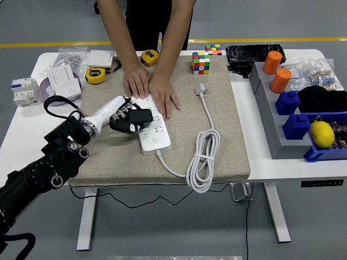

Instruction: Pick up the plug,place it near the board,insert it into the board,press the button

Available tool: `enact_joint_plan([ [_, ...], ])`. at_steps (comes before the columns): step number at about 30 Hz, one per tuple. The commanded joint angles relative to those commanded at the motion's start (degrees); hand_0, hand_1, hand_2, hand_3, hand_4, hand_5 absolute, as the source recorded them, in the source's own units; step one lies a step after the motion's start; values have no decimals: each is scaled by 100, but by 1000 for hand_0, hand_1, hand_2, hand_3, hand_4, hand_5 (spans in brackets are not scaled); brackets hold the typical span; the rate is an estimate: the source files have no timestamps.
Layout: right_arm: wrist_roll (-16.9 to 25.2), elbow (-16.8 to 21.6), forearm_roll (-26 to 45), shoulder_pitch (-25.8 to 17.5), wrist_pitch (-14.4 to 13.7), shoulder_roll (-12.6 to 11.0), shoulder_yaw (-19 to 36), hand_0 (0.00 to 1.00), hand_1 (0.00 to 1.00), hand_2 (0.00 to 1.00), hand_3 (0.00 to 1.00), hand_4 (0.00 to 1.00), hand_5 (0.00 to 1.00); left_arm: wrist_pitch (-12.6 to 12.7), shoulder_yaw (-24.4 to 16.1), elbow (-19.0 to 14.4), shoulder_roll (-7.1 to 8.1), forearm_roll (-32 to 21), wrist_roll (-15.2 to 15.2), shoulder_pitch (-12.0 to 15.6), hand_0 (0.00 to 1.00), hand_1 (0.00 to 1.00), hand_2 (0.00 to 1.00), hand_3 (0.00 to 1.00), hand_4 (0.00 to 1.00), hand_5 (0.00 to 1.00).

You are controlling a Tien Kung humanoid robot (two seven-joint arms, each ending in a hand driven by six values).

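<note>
On one beige mat (108, 157) lies one white board (153, 129), pinned at its far end by a person's two hands (149, 86), while my left hand (123, 116) is clamped on one black plug (138, 117) over the board's left edge.

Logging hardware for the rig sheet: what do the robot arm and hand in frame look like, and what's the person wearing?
Left arm: black, boxy segments with round silver joint caps and a black cable loop. White forearm cuff. Left hand: black fingers. Person: dark top, forearms bare.
</note>
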Motion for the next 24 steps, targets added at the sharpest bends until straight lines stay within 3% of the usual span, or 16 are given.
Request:
enact_joint_plan([
  [17, -3, 0, -2, 4, 3, -1, -7, 915, 781, 742, 777, 998, 737, 23, 51, 98, -52, 68, 14, -63, 360, 488, 510, 507, 660, 100],
  [18, -4, 0, -3, 2, 4, -2, -7, 915, 779, 742, 777, 998, 738, 13, 50, 95, -53, 73, 28, -61, 346, 338, 428, 428, 645, 88],
  [23, -4, 0, -6, -1, 5, -5, -12, 915, 779, 742, 777, 998, 738, 2, 63, 104, -62, -125, 73, -55, 346, 338, 428, 428, 645, 88],
  [24, -3, 0, -3, 1, 6, -5, -14, 915, 779, 742, 777, 998, 739, 1, 70, 112, -64, -196, 76, -56, 329, 216, 284, 271, 540, 139],
])
